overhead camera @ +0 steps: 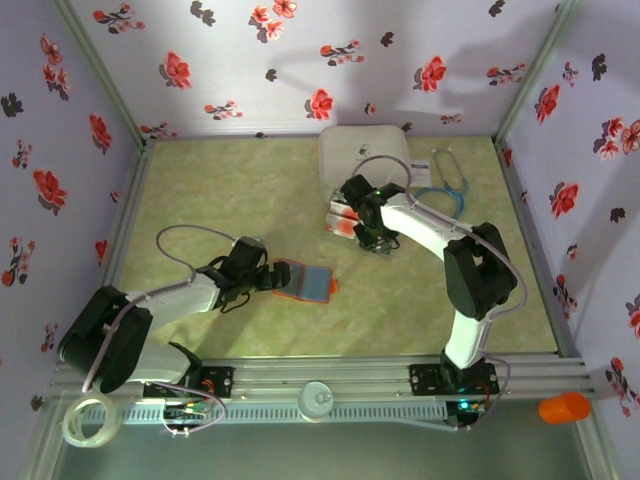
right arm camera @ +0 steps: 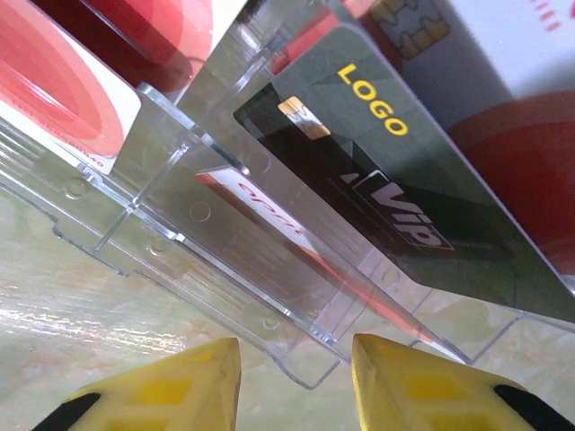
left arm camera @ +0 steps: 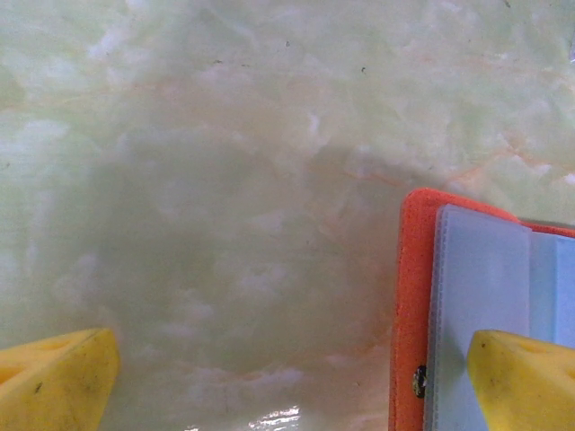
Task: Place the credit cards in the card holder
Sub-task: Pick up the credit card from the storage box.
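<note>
- Left gripper (left arm camera: 287,386): jaws as wide as they go, holding nothing.
- In its wrist view one yellow fingertip (left arm camera: 54,377) hangs over bare bench (overhead camera: 220,190). The other hangs over the grey-blue inside of the card holder (overhead camera: 305,282).
- Card holder: lies open and flat about mid-bench, somewhat closer to the near edge than to the far edge. The orange cover is down and the grey-blue pockets face up. The left gripper sits at its left end.
- Right gripper (right arm camera: 296,382): jaws partly apart, with a plain gap between the yellow tips and nothing clamped.
- The lower corner of a clear rack (right arm camera: 225,269) pokes toward that gap. It doesn't look to touch either tip.
- Credit cards (right arm camera: 377,171): standing slanted in the slots of the clear rack, not lying on the bench.
- The nearest card shows a dark face with yellow "LOGO" and "VIP". The cards beside it show pale faces with red patches. An exact count can't be made out.
- From above, the rack and cards sit right of centre toward the far edge, under the right gripper, well apart from the card holder.
- White case (overhead camera: 365,155): against the far edge, just behind the cards.
- Stethoscope (overhead camera: 450,185): right of the case, near the far right corner.
- Orange cylinder (overhead camera: 565,407): off the bench, past the near right corner.
- Tape roll (overhead camera: 90,420): by the rail at the near left corner.
</note>
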